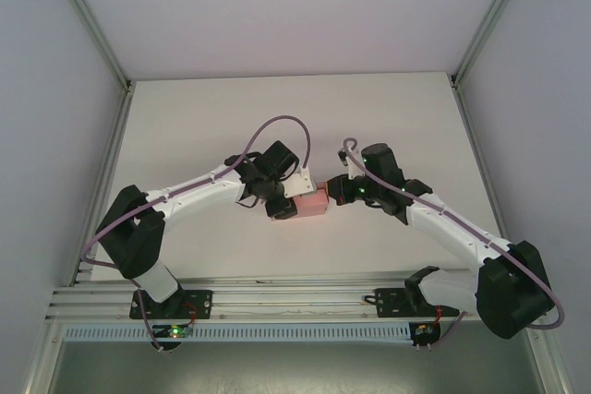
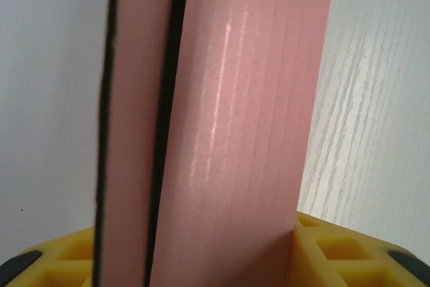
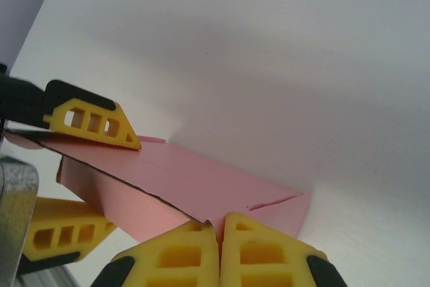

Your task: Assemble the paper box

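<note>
At the middle of the table (image 1: 194,126), the paper box (image 1: 315,202) is held between both claws: the left gripper (image 1: 284,205) clamps one end, and the right gripper (image 1: 336,195) pinches shut on the opposite edge. The left wrist view adds a dark slit between two pink panels, its inside unreadable; the right wrist view adds a cut flap.

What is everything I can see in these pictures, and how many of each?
box: one, pink card, middle of the table, between the two claws.
table: one, white, under everything.
walls: three, pale grey, at the table's far and side edges.
rails: one set, silver metal, along the near edge, carrying the arm bases.
cables: two, purple, one looped along each arm.
arms: two, white and black; left arm and right arm both reach in to the middle.
claws: two, with yellow fingers; left claw grips the box's left end, right claw is pinched on its right end.
</note>
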Controlling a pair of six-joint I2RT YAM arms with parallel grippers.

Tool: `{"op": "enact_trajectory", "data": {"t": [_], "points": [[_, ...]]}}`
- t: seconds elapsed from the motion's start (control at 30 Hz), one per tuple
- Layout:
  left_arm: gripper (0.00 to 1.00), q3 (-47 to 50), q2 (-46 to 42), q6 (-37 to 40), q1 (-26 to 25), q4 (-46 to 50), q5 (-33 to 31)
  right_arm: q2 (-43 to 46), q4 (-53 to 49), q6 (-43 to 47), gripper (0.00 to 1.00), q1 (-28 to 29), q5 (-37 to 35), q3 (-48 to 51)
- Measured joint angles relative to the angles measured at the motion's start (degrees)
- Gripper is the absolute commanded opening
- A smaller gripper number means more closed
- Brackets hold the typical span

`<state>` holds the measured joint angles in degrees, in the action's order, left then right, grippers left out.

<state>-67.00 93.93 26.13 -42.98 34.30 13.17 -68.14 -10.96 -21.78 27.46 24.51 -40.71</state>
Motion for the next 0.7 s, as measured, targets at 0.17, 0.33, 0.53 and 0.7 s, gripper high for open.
{"op": "enact_trajectory", "data": {"t": [0.17,0.33,0.53,0.7], "points": [[0.48,-0.2,0.2,0.0,0.0,0.3,-0.1,-2.3,-4.9,-7.0,0.03,0.2,-0.3,-4.0],[0.48,-0.4,0.4,0.0,0.1,0.4,-0.5,-4.9,-7.1,-11.8,0.06,0.2,0.0,-6.9],[0.48,-0.3,0.5,0.0,0.6,0.3,-0.5,-6.5,-7.5,-14.3,0.02,0.2,0.3,-8.5],[0.48,-0.2,0.5,0.0,0.7,0.3,-0.7,-4.4,-1.5,-8.6,0.0,0.3,-0.2,-3.9]]}}
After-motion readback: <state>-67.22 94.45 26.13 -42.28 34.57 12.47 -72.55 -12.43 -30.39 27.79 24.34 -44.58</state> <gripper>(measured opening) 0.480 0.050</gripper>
